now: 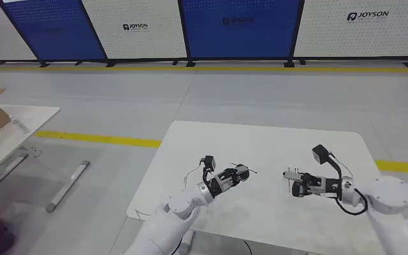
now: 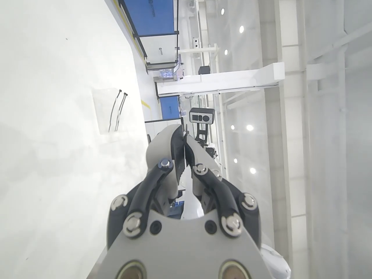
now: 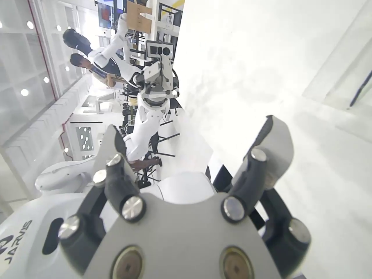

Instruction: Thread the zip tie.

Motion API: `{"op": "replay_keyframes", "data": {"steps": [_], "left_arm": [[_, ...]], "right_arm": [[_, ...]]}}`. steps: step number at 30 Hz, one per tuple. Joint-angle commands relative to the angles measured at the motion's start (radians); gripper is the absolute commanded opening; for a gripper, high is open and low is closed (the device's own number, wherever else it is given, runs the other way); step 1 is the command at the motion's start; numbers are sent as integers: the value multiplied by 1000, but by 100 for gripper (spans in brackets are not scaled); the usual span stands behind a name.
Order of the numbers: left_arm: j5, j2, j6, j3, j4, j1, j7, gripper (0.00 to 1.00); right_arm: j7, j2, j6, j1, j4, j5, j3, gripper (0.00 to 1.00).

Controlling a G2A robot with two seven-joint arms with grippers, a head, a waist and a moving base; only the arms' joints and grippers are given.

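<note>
Top view: both arms are held low over the near half of the table (image 1: 268, 137), bent inward so that the two grippers face each other across a gap. The left gripper (image 1: 241, 170) is seen with its fingers (image 2: 174, 143) pressed together. A thin dark strand shows at its tips, and whether that is a zip tie cannot be told. The right gripper (image 3: 191, 126) is spread wide, with nothing between its fingers.

Three black zip ties (image 2: 117, 111) are laid side by side, almost parallel. Each is thin and slightly curved, with a small square head at one end. They rest on a clear plastic sheet (image 2: 100, 103) that lies flat on the table, apart from both grippers.

The table is white and matte, with rounded corners. Beyond its far edge a grey floor (image 1: 255, 95) is crossed by a yellow line (image 1: 95, 137), and past that stands a row of blue and white panels (image 1: 239, 29).
</note>
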Motion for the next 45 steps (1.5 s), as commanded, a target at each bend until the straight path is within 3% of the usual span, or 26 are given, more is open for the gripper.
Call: {"op": "replay_keyframes", "data": {"steps": [1, 3, 6, 8, 11, 15, 26, 28, 33, 37, 40, 42, 45], "left_arm": [[0, 0, 0, 0, 0, 0, 0, 0], [0, 0, 0, 0, 0, 0, 0, 0], [0, 0, 0, 0, 0, 0, 0, 0], [0, 0, 0, 0, 0, 0, 0, 0], [0, 0, 0, 0, 0, 0, 0, 0], [0, 0, 0, 0, 0, 0, 0, 0], [0, 0, 0, 0, 0, 0, 0, 0], [0, 0, 0, 0, 0, 0, 0, 0], [0, 0, 0, 0, 0, 0, 0, 0], [0, 0, 0, 0, 0, 0, 0, 0], [0, 0, 0, 0, 0, 0, 0, 0], [0, 0, 0, 0, 0, 0, 0, 0], [0, 0, 0, 0, 0, 0, 0, 0]], "right_arm": [[121, 6, -66, 33, 54, 111, 0, 100], [121, 23, -79, 56, 53, 122, -12, 100], [121, 69, -49, 93, 13, 34, -29, 100], [121, 104, 25, 127, -18, -101, -42, 100], [121, 129, 153, 168, -70, -268, -69, 100], [121, 127, 200, 216, -85, -341, -145, 100], [121, 127, 200, 216, -85, -341, -145, 100], [89, 125, 165, 197, -100, -360, -165, 100], [-118, 119, 121, 128, -103, -340, -151, 100], [-238, 111, 132, 89, -108, -371, -172, 100], [-296, 94, 202, 112, -82, -419, -222, 100], [-301, 75, 227, 163, -28, -424, -264, 100], [-279, 65, 203, 191, -8, -409, -283, 100]]}}
